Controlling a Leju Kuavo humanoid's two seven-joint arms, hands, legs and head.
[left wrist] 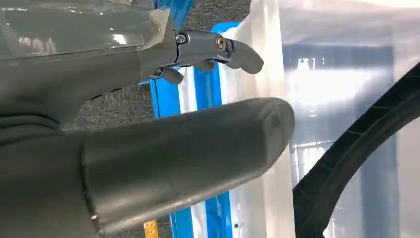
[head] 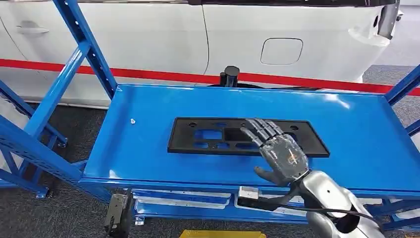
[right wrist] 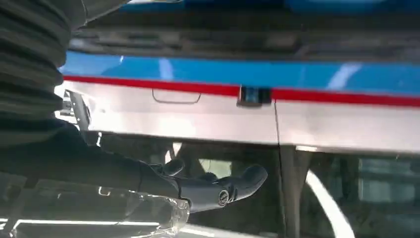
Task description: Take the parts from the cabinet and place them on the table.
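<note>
Nearest you, the right robot hand (head: 280, 154) reaches in over the front edge of the blue counter (head: 148, 148), fingers spread and extended, holding nothing. Its fingertips (head: 257, 126) lie over the black part (head: 208, 135), though you cannot tell whether they press on it. The part, a flat rectangular plate with cut-out windows, lies flat at mid-counter, its long side parallel to the front edge. Judge it light, stiff and thin, with smooth faces that may slide on the painted surface; take hold by hooking fingers through a window or over a long edge. The left robot hand (left wrist: 148, 148) hangs apart, thumb and fingers separated, empty. Beyond the far edge stands a white car body (head: 237, 44).
</note>
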